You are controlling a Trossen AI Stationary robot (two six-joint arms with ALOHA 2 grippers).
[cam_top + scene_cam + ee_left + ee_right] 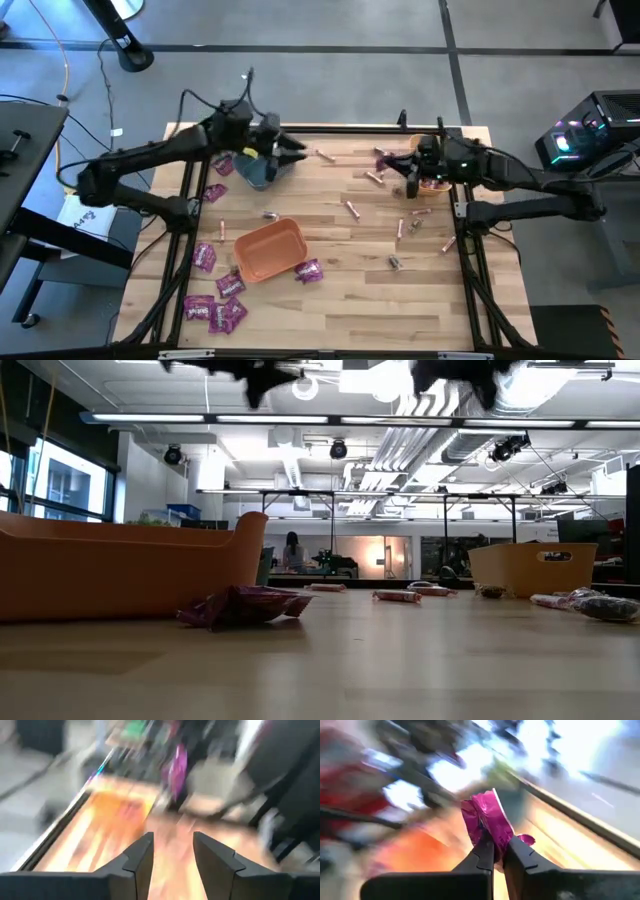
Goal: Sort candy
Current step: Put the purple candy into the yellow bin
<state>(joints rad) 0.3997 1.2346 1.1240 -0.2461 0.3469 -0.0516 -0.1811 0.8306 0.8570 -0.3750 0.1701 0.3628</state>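
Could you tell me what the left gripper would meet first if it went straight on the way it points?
Most likely the magenta packet pinched in the right gripper, straight ahead of the left gripper over bare table. The picture is blurred, so depth is uncertain.

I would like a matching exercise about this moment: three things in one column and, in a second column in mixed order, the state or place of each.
Column A
1. left pincer
2. right pincer
3. orange bin

Column B
a. shut on a magenta packet
b. stands left of the middle of the table
c. open, with nothing between its fingers

Pairs: 1-c, 2-a, 3-b
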